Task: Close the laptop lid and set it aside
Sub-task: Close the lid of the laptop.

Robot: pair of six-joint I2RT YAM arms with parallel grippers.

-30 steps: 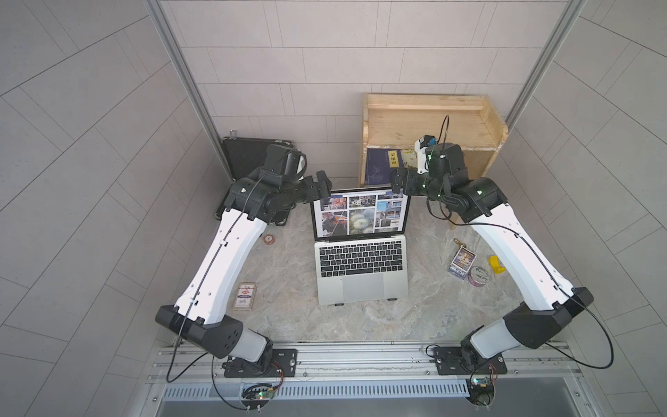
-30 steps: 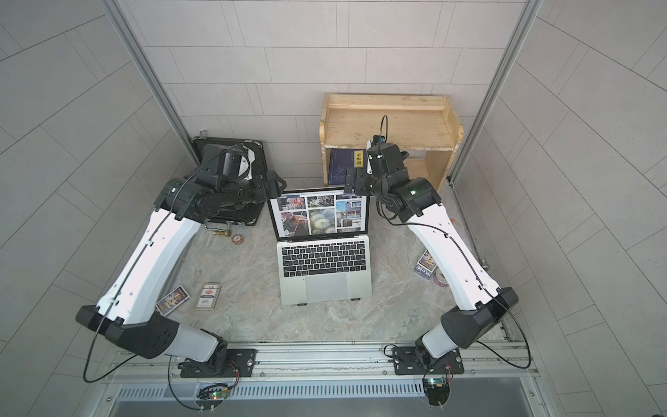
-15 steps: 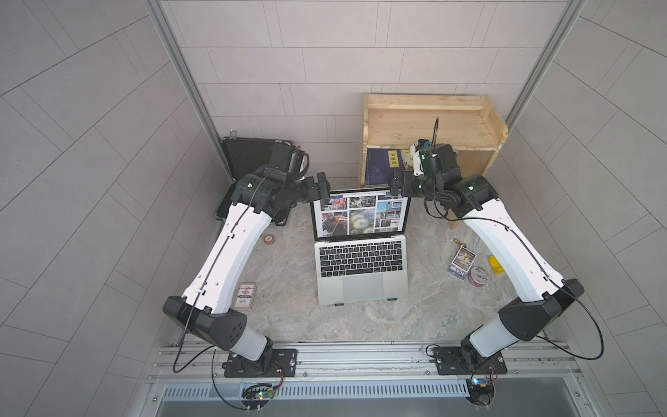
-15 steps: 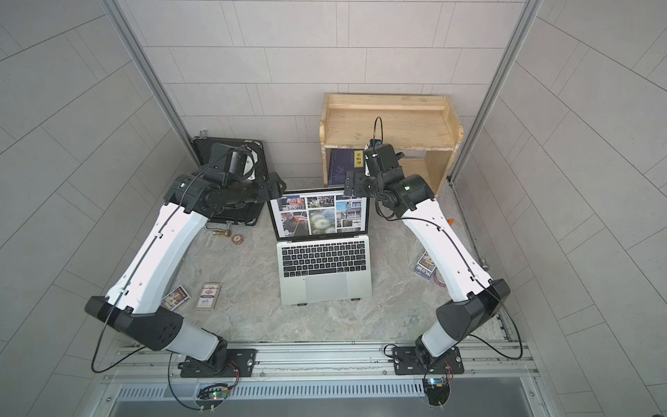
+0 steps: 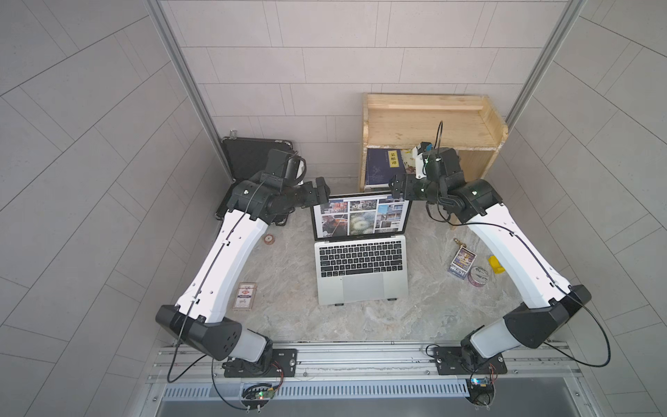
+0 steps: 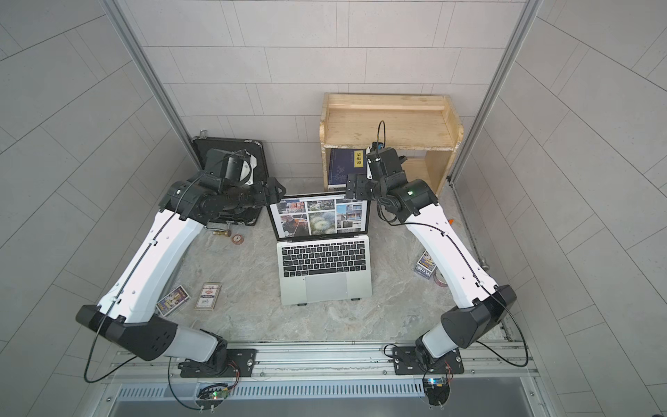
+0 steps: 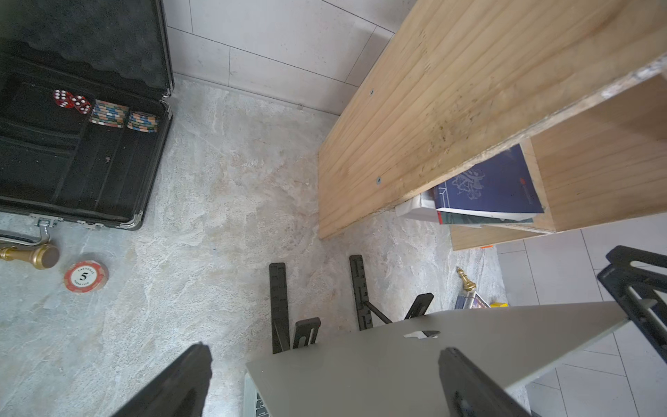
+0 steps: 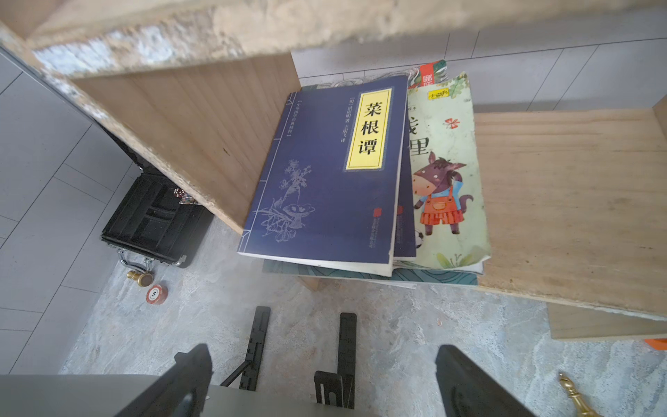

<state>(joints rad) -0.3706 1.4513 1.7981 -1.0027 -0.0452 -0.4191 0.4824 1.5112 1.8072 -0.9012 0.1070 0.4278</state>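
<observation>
Laptop position: the laptop [image 5: 362, 269] sits open in the middle of the counter [image 5: 288, 321], raised on a black folding stand [image 7: 278, 307], keyboard toward the front edge.
Lid position: the laptop lid [image 5: 361, 218] stands tilted back toward the rear edge, screen lit, between the briefcase [image 5: 249, 159] at the back left corner and the wooden shelf [image 5: 426, 119] at the back right corner.
Left end effector: the left end effector [image 5: 321, 189] hangs at the lid's top left corner, jaws spread wide and gripping nothing.
Right end effector: the right end effector [image 5: 395, 186] hangs at the top right corner, likewise wide open and empty.
Handling: probably a stiff, thin metal shell, smooth and slippery, with a fragile display. The hinge likely resists evenly, and the stand may let the base rock.
Where to hold: push the lid's top edge at both corners, on the metal back. To move the laptop, take the closed body by its side edges.
Change from earlier: the lid has tipped slightly forward from a second ago, while the laptop's base has stayed in place. Both end effectors stay by the same corners, with the arms only slightly shifted.
</observation>
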